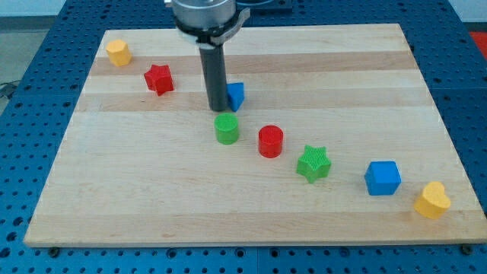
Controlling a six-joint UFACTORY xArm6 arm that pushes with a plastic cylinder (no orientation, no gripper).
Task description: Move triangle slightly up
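The blue triangle block [237, 95] lies near the board's upper middle, partly hidden behind my dark rod. My tip [218, 110] rests on the board at the triangle's left side, touching or nearly touching it, just above the green cylinder [226, 129]. A red cylinder [270, 141] sits to the right of the green one.
A red star [159, 78] and a yellow block [118, 52] lie at the upper left. A green star [313, 163], a blue cube [382, 177] and a yellow heart [432, 200] trail toward the lower right. The wooden board [152, 198] sits on a blue table.
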